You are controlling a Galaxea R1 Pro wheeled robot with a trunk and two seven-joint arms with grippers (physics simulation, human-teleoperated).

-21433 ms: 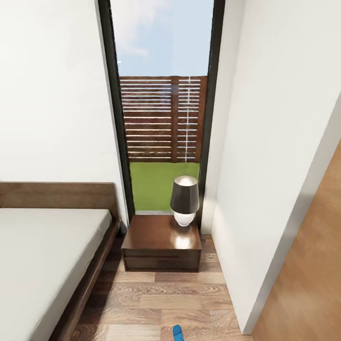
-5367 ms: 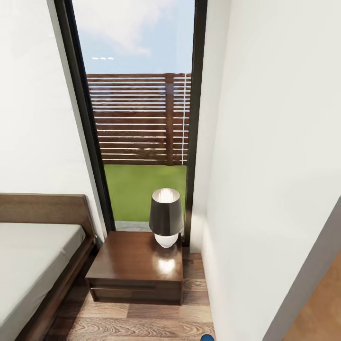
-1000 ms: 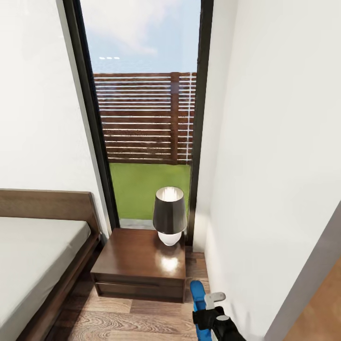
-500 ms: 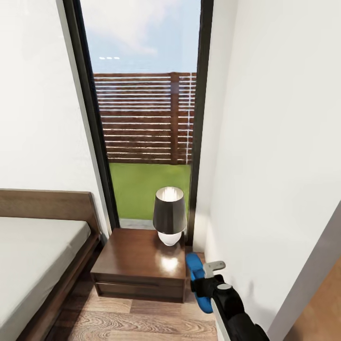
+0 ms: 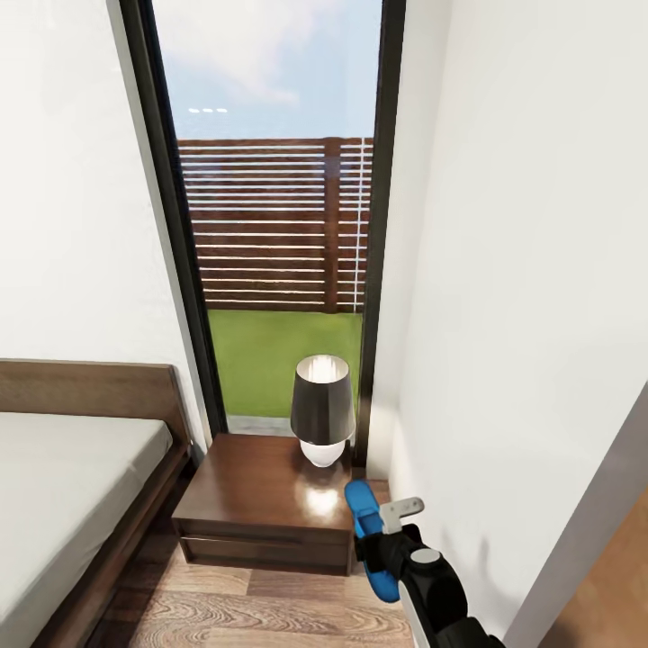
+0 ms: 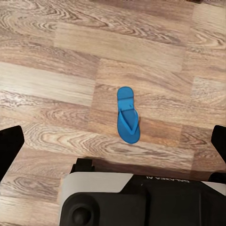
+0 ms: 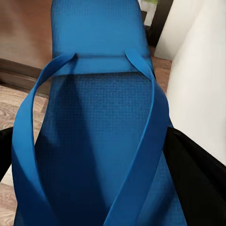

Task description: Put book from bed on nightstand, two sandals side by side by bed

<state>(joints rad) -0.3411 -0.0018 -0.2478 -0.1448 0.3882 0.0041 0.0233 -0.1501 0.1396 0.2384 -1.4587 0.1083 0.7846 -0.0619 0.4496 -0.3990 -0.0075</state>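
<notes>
A: What is nearest in the head view?

B: The right tool (image 5: 389,551), low near the right-hand wall. It is clenched on a blue sandal (image 5: 371,535), which it holds off the floor (image 5: 243,612) with the heel pointing away, beside the right front corner of the nightstand (image 5: 261,499).

A: Does the right wrist view agree?

B: Yes. The held sandal (image 7: 94,141) is seen there from very close, its straps meeting near the toe, with the tool's dark fingers (image 7: 197,183) against each of its long edges. Past the heel there is a strip of the nightstand's top and the white wall.

A: And the left tool?

B: In the left wrist view its two dark fingertips (image 6: 10,146) sit wide apart over bare wood planks with nothing between them, so it is released. The second sandal (image 6: 127,114) lies flat on the floor (image 6: 56,84) there, strap side up, well apart from that tool.

A: What lies further off?

B: The nightstand stands between the bed (image 5: 72,486) and the wall, just beside the bed's headboard end. A lamp (image 5: 321,409) with a dark shade and white base stands at the far right corner of its top. Behind it is a tall black-framed window (image 5: 279,225) showing grass and a slatted fence. I see no book on the stretch of mattress in view.
</notes>
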